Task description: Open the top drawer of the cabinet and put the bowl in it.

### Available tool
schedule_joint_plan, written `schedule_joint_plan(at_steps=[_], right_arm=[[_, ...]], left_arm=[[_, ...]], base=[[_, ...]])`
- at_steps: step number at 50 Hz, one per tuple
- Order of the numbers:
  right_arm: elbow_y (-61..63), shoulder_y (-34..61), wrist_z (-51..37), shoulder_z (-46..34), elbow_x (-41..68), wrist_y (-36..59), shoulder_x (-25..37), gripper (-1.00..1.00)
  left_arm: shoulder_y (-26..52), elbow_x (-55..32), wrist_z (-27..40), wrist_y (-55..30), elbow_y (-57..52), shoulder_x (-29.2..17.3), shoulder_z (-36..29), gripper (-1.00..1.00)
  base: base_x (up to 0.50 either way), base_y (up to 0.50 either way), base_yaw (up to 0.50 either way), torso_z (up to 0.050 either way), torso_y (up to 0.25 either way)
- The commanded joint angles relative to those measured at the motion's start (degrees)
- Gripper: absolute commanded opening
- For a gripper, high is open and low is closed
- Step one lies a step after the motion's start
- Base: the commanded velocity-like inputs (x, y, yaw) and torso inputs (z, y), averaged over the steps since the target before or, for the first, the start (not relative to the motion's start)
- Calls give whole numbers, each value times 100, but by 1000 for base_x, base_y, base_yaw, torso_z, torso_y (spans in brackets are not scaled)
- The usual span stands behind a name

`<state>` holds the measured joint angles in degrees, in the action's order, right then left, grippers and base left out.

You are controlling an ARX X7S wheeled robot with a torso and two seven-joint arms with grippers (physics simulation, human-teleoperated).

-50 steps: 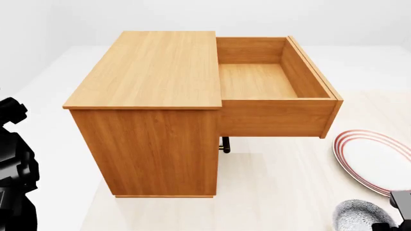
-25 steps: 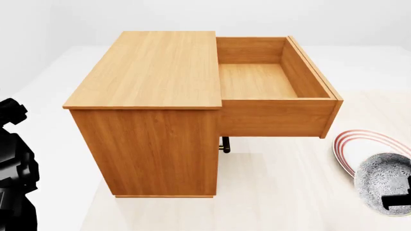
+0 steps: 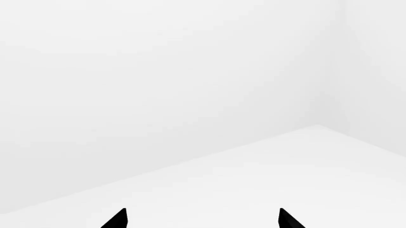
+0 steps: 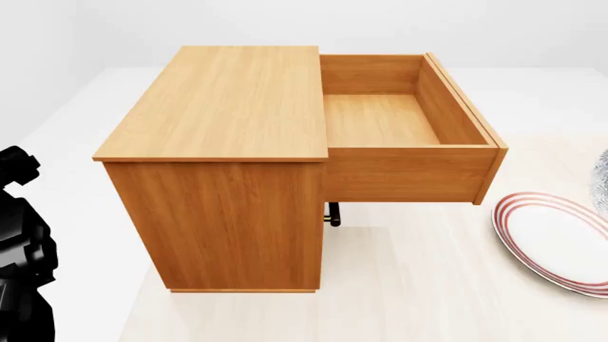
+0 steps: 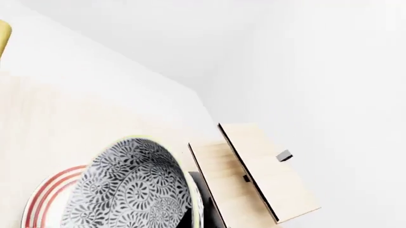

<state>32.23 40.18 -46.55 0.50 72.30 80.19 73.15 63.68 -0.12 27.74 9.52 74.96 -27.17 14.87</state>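
The bowl is going up and is almost out of the head view.

The top drawer (image 4: pixel 399 121) of the cabinet (image 4: pixel 228 164) is standing wide open. Half a second ago the bowl (image 5: pixel 130 190) was showing in front of the plate (image 4: pixel 560 242); now only a thin bit is peeking in at the right edge, higher up. In the right wrist view it is filling the front, and the right gripper is holding it. The left gripper (image 3: pixel 201 219) is pointing at a white wall, tips apart.
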Motion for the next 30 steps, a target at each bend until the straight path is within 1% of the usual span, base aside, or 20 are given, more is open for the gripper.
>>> schedule_joint_plan(at_steps=[1, 8, 11, 15, 19, 26, 30], right_arm=[[245, 1652, -183, -922, -648, 254, -96, -100], [27, 3441, 351, -2381, -1945, 290, -813, -100], [-275, 4280, 727, -3131, -2464, 239, -1259, -100], [-803, 5040, 1129, -3761, -2939, -33, -1818, -100], [-1386, 5615, 1449, -4338, -3415, -361, -2280, -100], [-2625, 6227, 1822, -4846, -3977, -1053, -3143, -100], [-3183, 6410, 2032, -5158, -4210, -1386, -3567, -100]], left_arm=[[-2, 6, 0, 7, 0, 9, 4, 100], [15, 21, -3, 12, 0, 14, -15, 100], [13, 25, 5, 13, 0, 18, -22, 100], [7, 24, 7, 15, 0, 28, -30, 100], [-2, 17, 2, 20, 0, 32, -29, 100], [-17, 7, -17, 33, 0, 52, -26, 100], [-18, 7, -21, 30, 0, 57, -25, 100]], base=[[0, 0, 0, 0, 0], [0, 0, 0, 0, 0], [0, 0, 0, 0, 0], [0, 0, 0, 0, 0], [0, 0, 0, 0, 0], [0, 0, 0, 0, 0], [0, 0, 0, 0, 0]])
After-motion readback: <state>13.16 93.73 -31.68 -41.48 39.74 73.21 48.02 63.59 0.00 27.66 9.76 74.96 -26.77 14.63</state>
